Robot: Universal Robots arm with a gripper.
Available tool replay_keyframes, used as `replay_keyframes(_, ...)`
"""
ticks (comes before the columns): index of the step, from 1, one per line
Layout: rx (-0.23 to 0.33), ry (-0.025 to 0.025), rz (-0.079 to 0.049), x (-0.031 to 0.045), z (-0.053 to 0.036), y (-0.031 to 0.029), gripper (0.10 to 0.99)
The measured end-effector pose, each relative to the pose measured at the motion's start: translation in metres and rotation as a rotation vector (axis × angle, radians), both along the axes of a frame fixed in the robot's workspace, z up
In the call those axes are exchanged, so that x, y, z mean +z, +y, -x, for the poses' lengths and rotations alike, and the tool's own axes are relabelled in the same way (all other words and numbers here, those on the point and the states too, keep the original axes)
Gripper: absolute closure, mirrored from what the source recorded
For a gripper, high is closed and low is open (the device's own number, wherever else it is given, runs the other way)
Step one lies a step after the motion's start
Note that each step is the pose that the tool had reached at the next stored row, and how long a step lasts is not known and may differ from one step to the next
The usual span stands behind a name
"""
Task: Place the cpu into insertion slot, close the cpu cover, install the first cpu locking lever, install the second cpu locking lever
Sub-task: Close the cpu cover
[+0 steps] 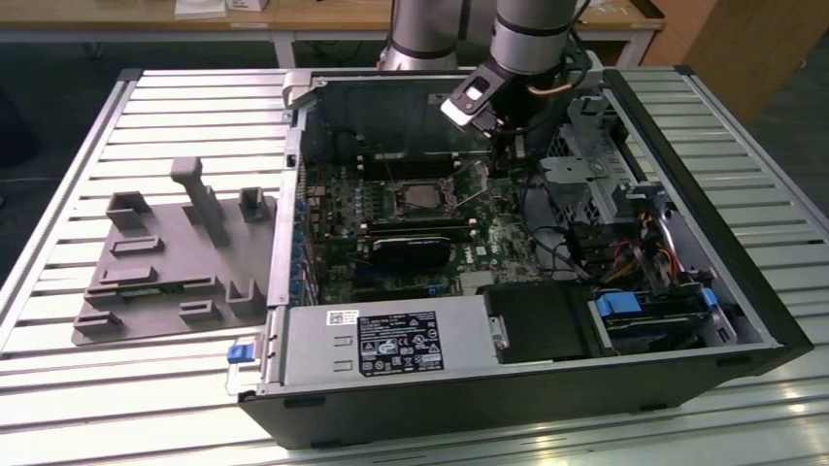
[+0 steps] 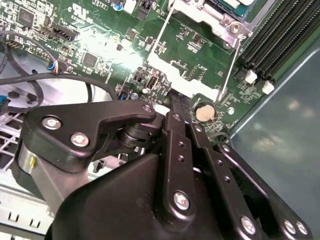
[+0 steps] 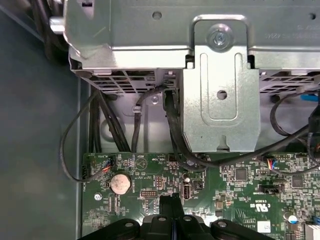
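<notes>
Near the jaws (closed), insertion slot [image 1: 417,200]

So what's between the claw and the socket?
In the second wrist view, green circuit board lies between the claw and the insertion slot, with a thin silver lever each side.

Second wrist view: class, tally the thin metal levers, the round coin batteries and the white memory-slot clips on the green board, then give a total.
Thin metal levers: 2
Coin battery: 1
White clips: 2
Total: 5
</notes>
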State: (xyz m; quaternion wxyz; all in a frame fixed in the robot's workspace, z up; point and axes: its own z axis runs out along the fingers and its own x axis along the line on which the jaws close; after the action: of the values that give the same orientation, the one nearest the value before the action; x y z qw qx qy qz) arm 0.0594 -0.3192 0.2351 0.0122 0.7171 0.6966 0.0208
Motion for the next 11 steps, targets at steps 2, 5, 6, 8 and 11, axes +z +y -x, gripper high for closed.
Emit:
replay_keyframes(2,0.0,0.0001,0.0,-0.0007,0.0,0.0,0.984)
replay_keyframes(5,0.0,0.0001,0.0,-0.0008,0.0,0.0,0.984)
replay_keyframes(6,0.0,0.0003,0.0,-0.0007,0.0,0.0,0.984)
replay_keyframes(8,0.0,0.0221,0.0,-0.001,-0.0004,0.0,0.984)
replay_keyframes(11,0.0,0.0657,0.0,-0.0011,-0.0011,0.0,0.984)
